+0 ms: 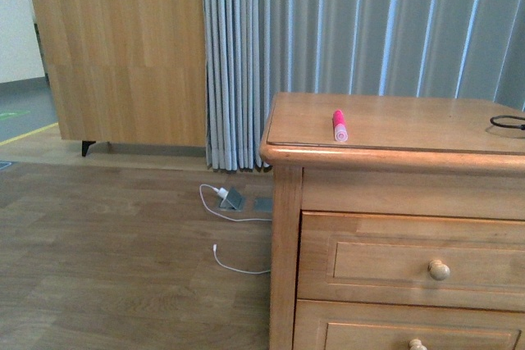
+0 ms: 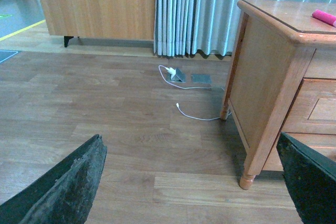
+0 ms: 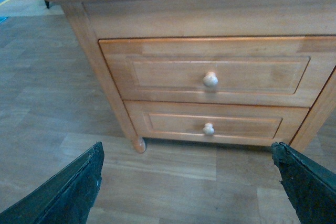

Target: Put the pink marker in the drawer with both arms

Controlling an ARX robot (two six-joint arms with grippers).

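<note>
On the top of the wooden chest, the pink marker is lying flat near the front edge, its paler cap pointing toward six o'clock in the front view. From the marker, the drawer is sitting at about five o'clock, fully shut, its round knob facing me. The shallower drawer is sitting shut directly below it at six o'clock. A black cable is resting on the chest top at three o'clock from the marker, well apart from it. A white cable is trailing over the floor at about eight o'clock. I am holding my left claw with its fingers spread wide, gripping nothing, over the floor beside the chest. I am holding my right claw wide apart too, empty, facing the two drawer fronts.
</note>
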